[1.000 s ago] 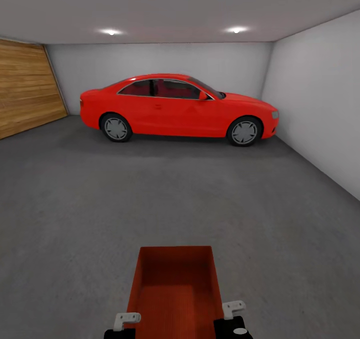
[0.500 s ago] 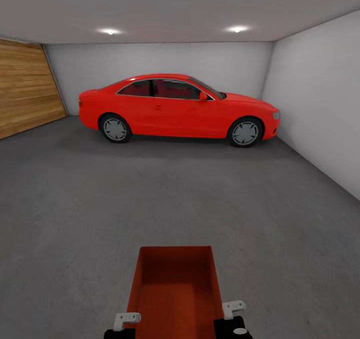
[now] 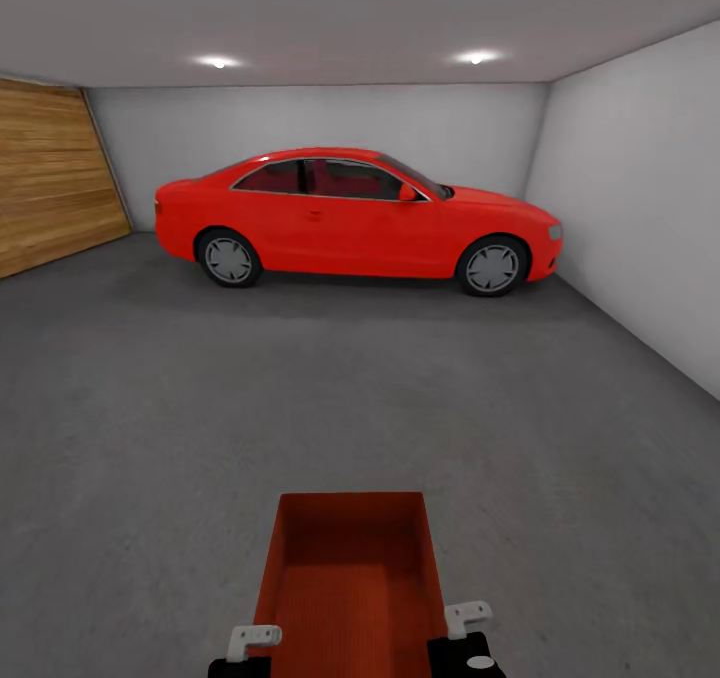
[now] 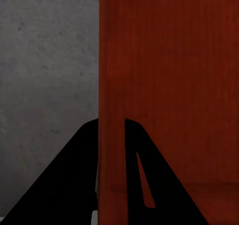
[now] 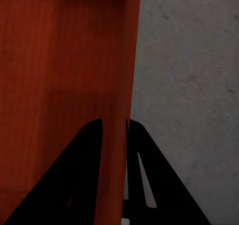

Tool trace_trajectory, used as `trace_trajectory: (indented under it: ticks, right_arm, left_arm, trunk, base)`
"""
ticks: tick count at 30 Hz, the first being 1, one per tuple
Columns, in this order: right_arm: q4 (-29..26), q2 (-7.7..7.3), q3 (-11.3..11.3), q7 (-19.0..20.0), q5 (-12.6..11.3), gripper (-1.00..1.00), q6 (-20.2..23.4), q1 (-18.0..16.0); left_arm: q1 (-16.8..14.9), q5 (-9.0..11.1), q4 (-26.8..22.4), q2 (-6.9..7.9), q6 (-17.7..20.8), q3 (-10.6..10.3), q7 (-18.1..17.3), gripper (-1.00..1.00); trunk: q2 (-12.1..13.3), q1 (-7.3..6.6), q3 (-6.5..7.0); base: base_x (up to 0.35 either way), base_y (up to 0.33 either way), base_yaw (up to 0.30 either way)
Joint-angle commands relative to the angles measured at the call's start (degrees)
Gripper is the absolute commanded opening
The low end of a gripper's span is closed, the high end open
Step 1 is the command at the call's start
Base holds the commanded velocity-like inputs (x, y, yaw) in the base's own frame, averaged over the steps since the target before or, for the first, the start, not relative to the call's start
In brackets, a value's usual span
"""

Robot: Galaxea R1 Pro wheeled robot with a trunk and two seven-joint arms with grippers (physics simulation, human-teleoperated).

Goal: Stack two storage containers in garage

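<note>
I am in the garage, over its dark grey concrete floor (image 3: pixel 360 398). One orange-red open-top storage container (image 3: pixel 350 578) is carried low in front of me, its ribbed bottom showing. My left gripper (image 4: pixel 112 128) is shut on its left wall (image 4: pixel 110 85), one dark finger on each side. On the opposite wall (image 5: pixel 122 85) my right gripper (image 5: pixel 114 128) is shut the same way. Both grippers' white brackets (image 3: pixel 252 640) show at the lower edge of the head view.
A red car (image 3: pixel 355 216) is parked across the far end, near the pale grey back wall. A wood-panelled door (image 3: pixel 50 183) stands at the left and a grey wall (image 3: pixel 640 198) at the right. Open concrete lies between me and the car.
The view has crept slightly, so the car looks a little larger and the wood door sits further left. The container stays held the same way in both grippers.
</note>
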Motion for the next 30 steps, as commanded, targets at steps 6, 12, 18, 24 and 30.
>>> trace_trajectory:
  ticks: [6,12,18,24,30]
  right_arm:
    - [0.20,-1.53,0.71,-0.07,-0.41,-1.00,0.22,-0.01]
    - [0.20,-1.55,0.73,-0.07,-0.40,-1.00,0.22,-0.01]
    - [0.20,-1.54,0.72,-0.07,-0.40,-1.00,0.22,-0.01]
    - [0.20,-1.53,0.71,-0.07,-0.38,-1.00,0.22,-0.01]
    - [0.20,-1.53,0.71,-0.07,-0.39,-1.00,0.22,-0.01]
  left_arm:
    - [-0.08,0.23,-0.12,0.83,-1.72,-0.30,0.41,-1.00]
    - [-0.08,0.23,-0.14,0.83,-1.72,-0.30,0.41,-1.00]
    - [-0.08,0.23,-0.12,0.83,-1.72,-0.31,0.41,-1.00]
    - [-0.07,0.23,-0.12,0.83,-1.72,-0.30,0.41,-1.00]
    - [-0.08,0.23,-0.12,0.83,-1.72,-0.31,0.41,-1.00]
  trunk:
    - [-0.08,0.03,-0.09]
    - [-0.08,0.03,-0.09]
    - [-0.08,0.03,-0.09]
    - [-0.08,0.03,-0.09]
    - [-0.08,0.03,-0.09]
  base:
    - [0.148,0.000,0.000]
    - [0.148,0.000,0.000]
    - [0.148,0.000,0.000]
    - [0.148,0.000,0.000]
    - [0.148,0.000,0.000]
